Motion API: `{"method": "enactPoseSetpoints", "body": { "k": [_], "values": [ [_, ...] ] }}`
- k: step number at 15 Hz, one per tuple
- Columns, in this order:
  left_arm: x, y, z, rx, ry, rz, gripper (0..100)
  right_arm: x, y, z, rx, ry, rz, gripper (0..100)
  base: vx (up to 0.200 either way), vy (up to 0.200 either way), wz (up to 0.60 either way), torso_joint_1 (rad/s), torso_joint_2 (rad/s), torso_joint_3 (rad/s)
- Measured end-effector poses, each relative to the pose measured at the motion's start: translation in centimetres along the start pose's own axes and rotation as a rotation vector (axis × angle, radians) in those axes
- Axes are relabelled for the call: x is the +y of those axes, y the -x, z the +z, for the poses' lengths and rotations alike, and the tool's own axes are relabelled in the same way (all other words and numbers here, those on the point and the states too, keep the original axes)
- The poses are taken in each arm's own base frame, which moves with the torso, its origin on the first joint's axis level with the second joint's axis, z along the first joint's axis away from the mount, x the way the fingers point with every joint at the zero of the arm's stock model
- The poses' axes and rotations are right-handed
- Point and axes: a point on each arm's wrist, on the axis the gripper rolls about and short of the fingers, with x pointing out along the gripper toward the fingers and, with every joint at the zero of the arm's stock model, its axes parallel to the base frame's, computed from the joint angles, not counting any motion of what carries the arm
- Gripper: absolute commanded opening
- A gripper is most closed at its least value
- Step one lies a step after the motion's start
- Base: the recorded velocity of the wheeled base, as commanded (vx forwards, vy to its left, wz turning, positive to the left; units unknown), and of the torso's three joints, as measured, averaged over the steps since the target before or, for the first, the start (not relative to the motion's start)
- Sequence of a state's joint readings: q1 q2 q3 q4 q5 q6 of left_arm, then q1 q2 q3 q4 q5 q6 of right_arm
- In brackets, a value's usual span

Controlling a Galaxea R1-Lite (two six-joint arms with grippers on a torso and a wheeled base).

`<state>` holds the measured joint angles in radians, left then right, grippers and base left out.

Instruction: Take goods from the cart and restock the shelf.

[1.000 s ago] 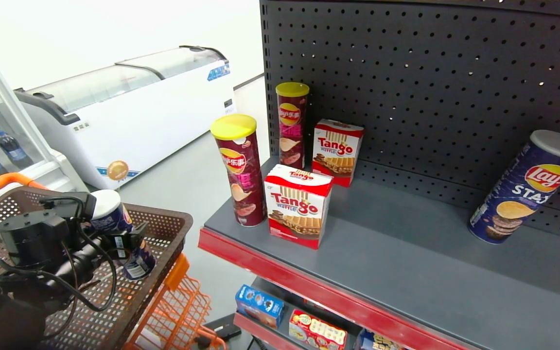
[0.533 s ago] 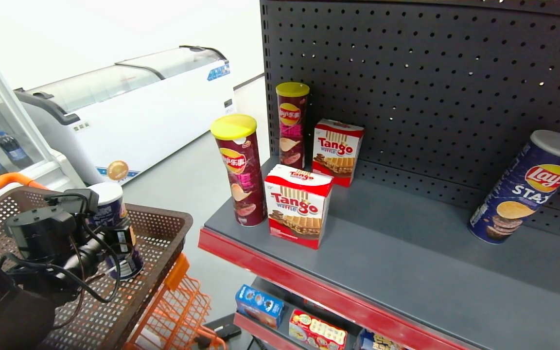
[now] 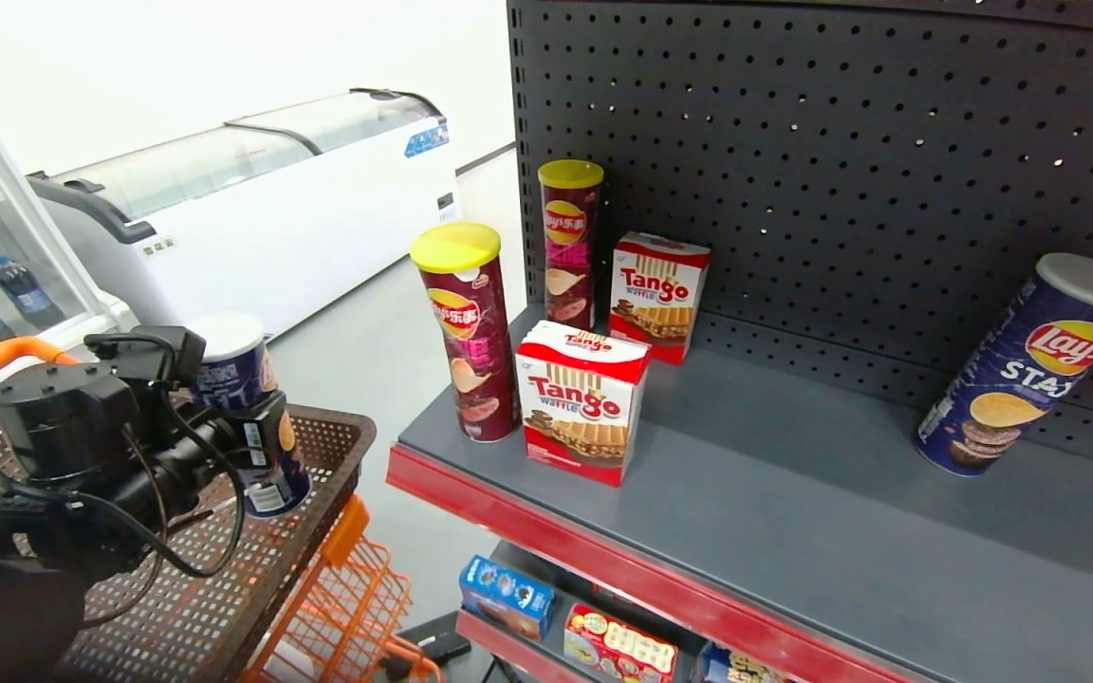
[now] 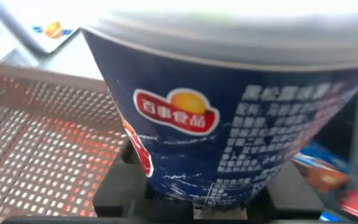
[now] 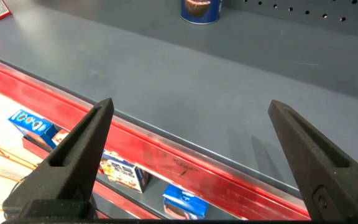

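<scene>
The largest thing seen was the shelf [image 3: 793, 512], a grey board with a red front edge, backed by a black pegboard [image 3: 841, 142]. To its left a white chest freezer [image 3: 262, 218] was seen farther back in the room. Nearer, at the left, the brown perforated basket [image 3: 342, 429] of the orange cart was placed beside the end of the shelf.

On the right part of the shelf a blue chips can [image 3: 1030, 365] was set upright in front of the pegboard. On the left part, two maroon cans with yellow lids were set upright, one at the front [image 3: 468, 332] and one behind [image 3: 568, 242]. Just beside them two wafer boxes were stood, the front box [image 3: 583, 403] and the rear box [image 3: 657, 296].

A second blue can [image 3: 235, 365] with a white lid was held upright over the basket, well apart from the shelf. It was clamped at its lower body by the left gripper [image 3: 248, 438]. Its base was lifted clear of the basket floor.

The right gripper [image 5: 191, 155] was seen with its fingers spread wide and nothing between them, over the red front edge of the shelf.
</scene>
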<state>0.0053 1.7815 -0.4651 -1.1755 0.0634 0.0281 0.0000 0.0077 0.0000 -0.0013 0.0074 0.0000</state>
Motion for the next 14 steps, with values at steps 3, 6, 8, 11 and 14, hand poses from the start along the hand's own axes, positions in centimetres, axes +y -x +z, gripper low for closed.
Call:
{"method": "enactPoseSetpoints", "body": {
  "k": [3, 6, 8, 11, 14],
  "values": [
    [-1.4, 3.0, 2.4, -0.037, -0.004, -0.076, 0, 0.0, 0.0, 0.0, 0.0, 0.0, 0.0, 100, 0.0, 0.0, 0.0, 0.0, 0.0, 0.0],
    [-2.9, 6.0, 4.6, -0.124, 0.001, -0.163, 0, 0.0, 0.0, 0.0, 0.0, 0.0, 0.001, 100, 0.0, 0.0, 0.0, 0.0, 0.0, 0.0],
    [-3.6, 7.6, 5.0, -0.155, 0.003, -0.206, 0, 0.0, 0.0, 0.0, 0.0, 0.0, 0.0, 100, 0.0, 0.0, 0.0, 0.0, 0.0, 0.0],
    [-5.1, 9.4, 4.1, -0.142, -0.019, -0.297, 0, 0.0, 0.0, 0.0, 0.0, 0.0, 0.0, 100, 0.0, 0.0, 0.0, 0.0, 0.0, 0.0],
    [-6.8, 10.8, 4.1, -0.157, -0.018, -0.441, 0, 0.0, 0.0, 0.0, 0.0, 0.0, 0.001, 100, 0.0, 0.0, 0.0, 0.0, 0.0, 0.0]
  ]
}}
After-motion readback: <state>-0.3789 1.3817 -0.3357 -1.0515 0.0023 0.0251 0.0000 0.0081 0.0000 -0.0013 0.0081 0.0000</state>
